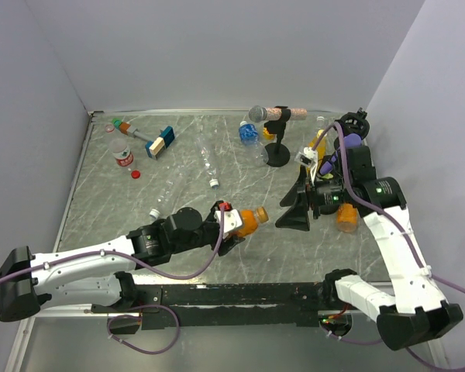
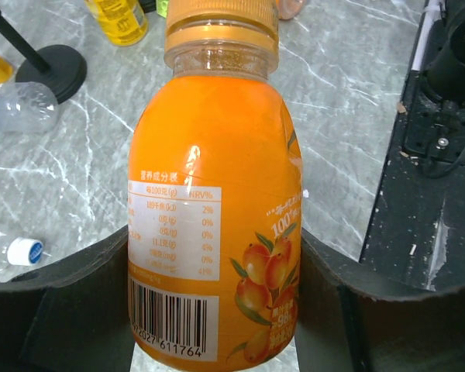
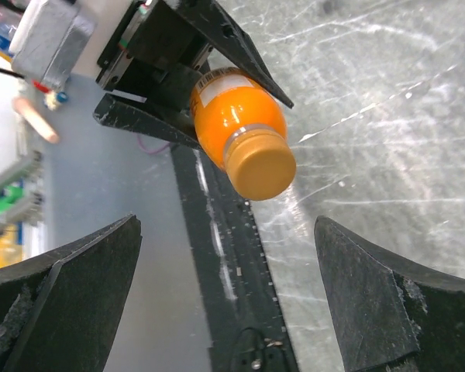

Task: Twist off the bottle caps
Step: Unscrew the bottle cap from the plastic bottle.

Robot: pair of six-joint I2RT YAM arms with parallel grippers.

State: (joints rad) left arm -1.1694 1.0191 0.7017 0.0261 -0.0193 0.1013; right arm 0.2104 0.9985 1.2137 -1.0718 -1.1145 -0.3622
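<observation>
Grips orange bottle (image 1: 249,219) in left gripper (image 1: 236,225), toward the bench's (image 1: 108,201) near edge, cap (image 1: 262,212) on. With right gripper (image 1: 294,205) wide open, short of the cap, may close off-centre, slip, twist bottle loose.

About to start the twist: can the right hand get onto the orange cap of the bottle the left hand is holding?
Probably yes. The right hand is open and faces the orange cap, which sticks out clear of the left hand gripping the bottle; nothing lies between.
</observation>
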